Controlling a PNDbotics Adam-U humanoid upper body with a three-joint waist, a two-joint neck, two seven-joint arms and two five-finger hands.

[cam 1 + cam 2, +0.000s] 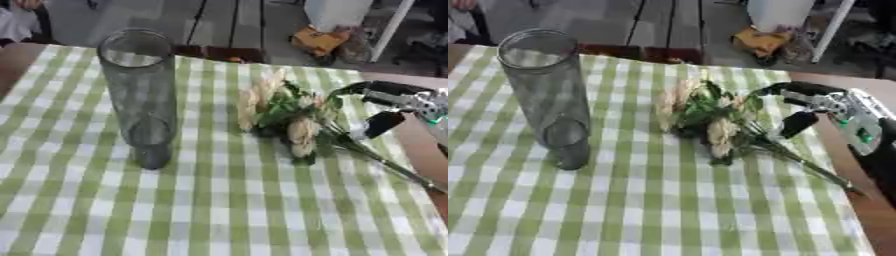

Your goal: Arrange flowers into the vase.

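A tall clear vase (138, 95) stands upright on the green-checked surface (201, 215), left of centre. A bunch of flowers (289, 117) lies to its right, well apart. The right hand (815, 107) reaches in from the right, its fingers (796, 124) open beside the stems.

Both eyes look down from the robot's head at the near checked tablecloth (219, 210), facing the far floor. They share the vase (140, 95) left and flowers (710, 117) right.

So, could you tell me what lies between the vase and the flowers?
Only bare checked tablecloth between the vase and the flowers, in both eye views.
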